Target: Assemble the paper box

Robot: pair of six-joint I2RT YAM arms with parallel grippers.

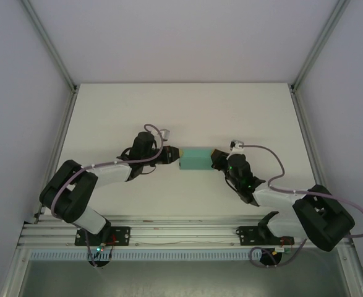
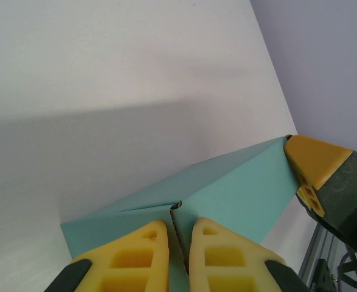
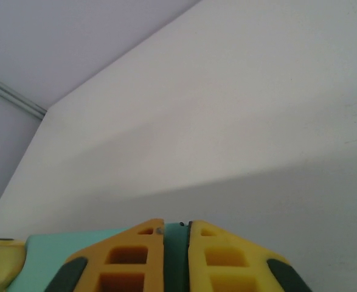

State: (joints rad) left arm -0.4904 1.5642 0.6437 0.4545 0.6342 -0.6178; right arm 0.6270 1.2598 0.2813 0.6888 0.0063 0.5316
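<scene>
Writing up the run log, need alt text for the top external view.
Two robot arms hold a small teal box between them at the middle of a white table: the left gripper pinches its left end, the right gripper its right end.

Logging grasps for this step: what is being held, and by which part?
The paper box, held by both ends: the left gripper pinches a card edge at its left end, the right gripper the right end.

A white table (image 1: 187, 111) sits between pale lavender walls (image 1: 187, 37) framed by aluminium rails (image 1: 48, 43).
</scene>
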